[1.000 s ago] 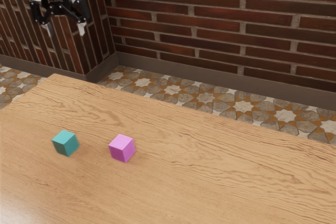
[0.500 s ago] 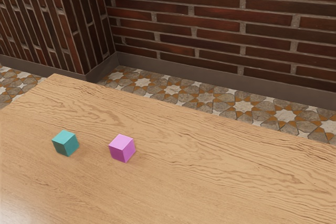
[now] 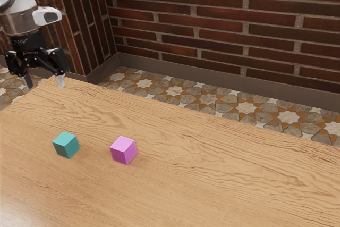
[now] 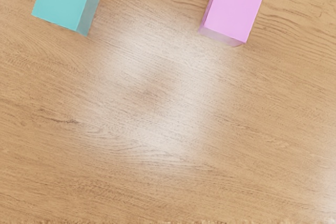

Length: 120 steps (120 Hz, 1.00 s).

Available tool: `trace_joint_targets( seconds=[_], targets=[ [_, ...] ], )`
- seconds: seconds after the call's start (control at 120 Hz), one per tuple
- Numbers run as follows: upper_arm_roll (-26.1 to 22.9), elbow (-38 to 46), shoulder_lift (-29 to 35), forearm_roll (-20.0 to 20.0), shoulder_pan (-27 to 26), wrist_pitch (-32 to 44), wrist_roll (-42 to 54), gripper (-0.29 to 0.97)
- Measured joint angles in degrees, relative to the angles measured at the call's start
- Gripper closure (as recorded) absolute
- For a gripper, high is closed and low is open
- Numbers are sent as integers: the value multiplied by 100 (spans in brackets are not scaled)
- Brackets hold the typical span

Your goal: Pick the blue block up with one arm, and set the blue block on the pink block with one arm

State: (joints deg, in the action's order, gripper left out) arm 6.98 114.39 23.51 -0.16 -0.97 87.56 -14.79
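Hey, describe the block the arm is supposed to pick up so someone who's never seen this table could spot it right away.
Start at the wooden table in front of the brick wall. Two small cubes sit apart on it, toward the exterior view's left. The blue block is the teal-coloured one, further left than the pink block.

The blue block (image 3: 66,144) is teal-tinted, the pink block (image 3: 124,149) lilac-pink, the table (image 3: 223,163) tan wood-grain, the wall (image 3: 223,19) red-brown brick.

On the table (image 3: 223,179), lower left of frame, the left-hand block (image 3: 66,144) sits near the right-hand block (image 3: 123,149). The gripper (image 3: 43,82) hangs upper left.
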Motion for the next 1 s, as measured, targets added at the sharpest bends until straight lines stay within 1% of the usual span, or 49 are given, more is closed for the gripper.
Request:
trace_joint_targets(
  seconds=[0.042, 0.092, 0.167, 0.267, 0.4, 0.458, 0.55, 0.683, 0.842, 0.908, 1.0],
  targets=[
    [-21, 349, 146, 7, 0, 173, -29, 0],
    [-35, 773, 138, 116, 0, 512, -56, 0],
    [-10, 1150, -256, 297, 6, 1131, -58, 0],
    [143, 1244, -1098, 446, 8, 1942, 10, 0],
    [339, 1256, -1932, 651, -6, 2885, 185, 0],
    [456, 1256, -2155, 740, -20, 3313, 343, 0],
    [683, 1261, -2293, 812, -72, 3868, 676, 0],
    [880, 1270, -2423, 858, -11, 4354, 1245, 0],
    [958, 1285, -2649, 958, 154, 4664, 1956, 0],
    [984, 1288, -2739, 983, 122, 4756, 2228, 0],
    [1063, 1279, -3038, 945, 26, 4933, 2553, 0]
  ],
)
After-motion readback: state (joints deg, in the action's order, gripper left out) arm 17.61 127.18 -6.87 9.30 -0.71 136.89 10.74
